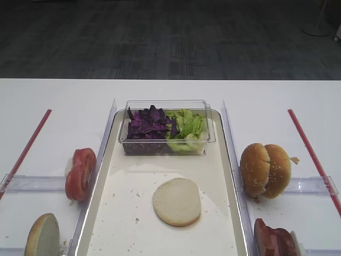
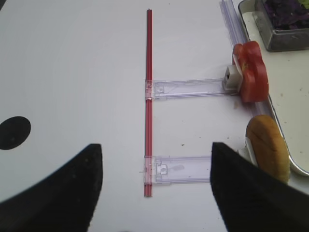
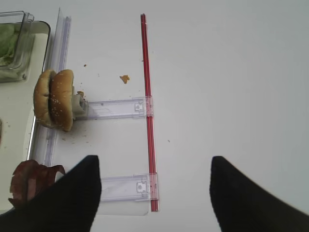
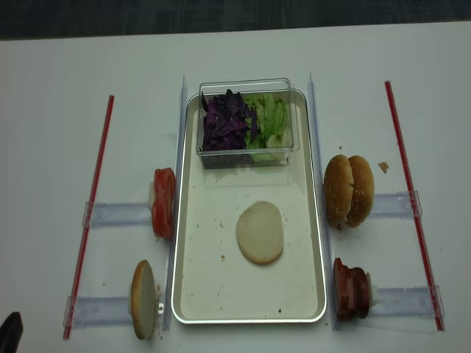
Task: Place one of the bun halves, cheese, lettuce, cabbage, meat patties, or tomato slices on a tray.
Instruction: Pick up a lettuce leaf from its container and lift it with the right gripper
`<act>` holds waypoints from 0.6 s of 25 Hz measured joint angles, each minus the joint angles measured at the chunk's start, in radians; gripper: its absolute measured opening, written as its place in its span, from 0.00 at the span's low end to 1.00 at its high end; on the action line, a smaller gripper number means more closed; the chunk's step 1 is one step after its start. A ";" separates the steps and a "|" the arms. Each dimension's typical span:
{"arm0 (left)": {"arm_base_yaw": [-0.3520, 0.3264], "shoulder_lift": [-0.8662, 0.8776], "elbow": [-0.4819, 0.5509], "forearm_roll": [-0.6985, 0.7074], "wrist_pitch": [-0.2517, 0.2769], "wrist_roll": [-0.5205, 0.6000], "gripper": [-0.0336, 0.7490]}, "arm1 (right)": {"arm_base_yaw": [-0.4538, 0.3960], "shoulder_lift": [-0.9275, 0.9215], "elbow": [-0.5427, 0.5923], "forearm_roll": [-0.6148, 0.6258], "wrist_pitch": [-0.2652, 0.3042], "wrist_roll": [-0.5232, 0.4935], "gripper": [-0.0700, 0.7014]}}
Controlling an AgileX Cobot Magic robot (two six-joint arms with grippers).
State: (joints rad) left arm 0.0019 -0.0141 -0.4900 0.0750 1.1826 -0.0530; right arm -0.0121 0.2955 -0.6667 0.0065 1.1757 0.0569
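A bun half [image 1: 177, 201] lies cut face up on the cream tray [image 1: 128, 224]. At the tray's far end, a clear box holds purple cabbage [image 1: 148, 125] and green lettuce [image 1: 187, 128]. Tomato slices [image 1: 80, 173] and another bun half [image 1: 42, 234] stand on edge left of the tray. Two bun halves [image 1: 265, 169] and meat patties [image 1: 274, 240] stand to its right. No cheese is in view. My right gripper [image 3: 154, 193] is open over bare table, right of the patties [image 3: 29, 183]. My left gripper [image 2: 155, 188] is open too, left of the bun half [image 2: 268, 152].
Red rods [image 4: 92, 206] [image 4: 412, 198] run along the table on both sides. Clear plastic rails [image 3: 113, 108] [image 2: 188, 88] join them to the tray's side guides. Crumbs [image 3: 124, 78] lie near the right buns.
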 joint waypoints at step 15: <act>0.000 0.000 0.000 0.000 0.000 0.000 0.60 | 0.000 0.455 -0.186 -0.025 -0.036 -0.018 0.75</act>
State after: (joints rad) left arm 0.0019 -0.0141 -0.4900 0.0750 1.1826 -0.0530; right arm -0.0121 0.7502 -0.8527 -0.0188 1.1393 0.0388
